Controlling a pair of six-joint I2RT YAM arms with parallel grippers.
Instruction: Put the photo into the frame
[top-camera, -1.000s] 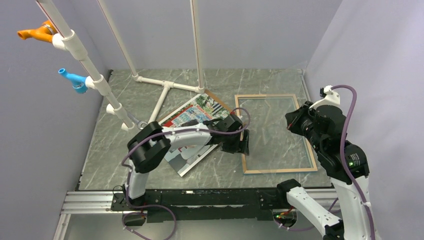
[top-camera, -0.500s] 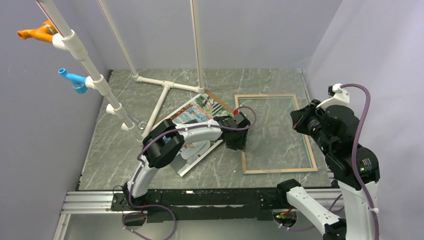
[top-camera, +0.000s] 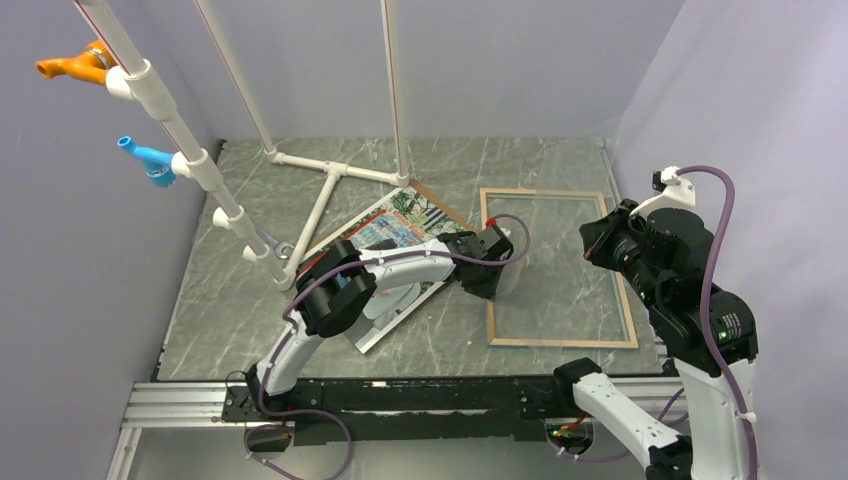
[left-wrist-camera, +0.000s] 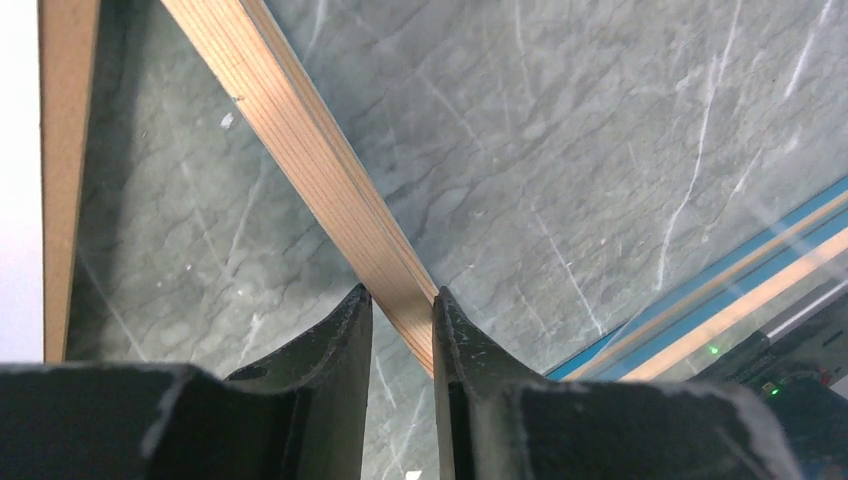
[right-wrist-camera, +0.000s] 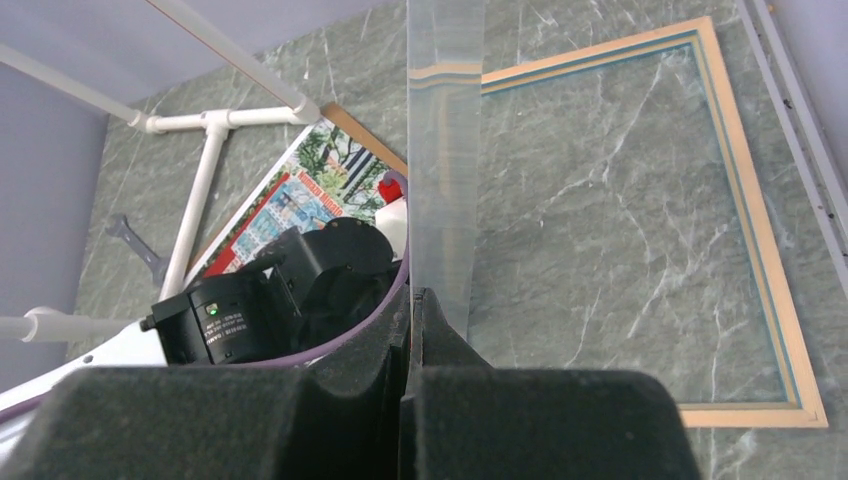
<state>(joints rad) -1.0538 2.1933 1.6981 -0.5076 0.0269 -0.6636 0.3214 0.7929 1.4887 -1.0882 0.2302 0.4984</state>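
The marble table (top-camera: 230, 300) carries everything. The frame (top-camera: 560, 343) lies on its right half, wood face up, the marble showing through its pane. The photo (top-camera: 400, 222) lies picture-up to the left of the frame, set at an angle, on a brown board (top-camera: 437, 202) whose corner shows behind it. The left gripper (left-wrist-camera: 398, 298) clamps the frame's left rail between its fingers. The right gripper (right-wrist-camera: 412, 295) hangs above the frame's right side, jaws pressed together. A clear strip (right-wrist-camera: 442, 150) rises from their tips; whether it is pinched I cannot tell.
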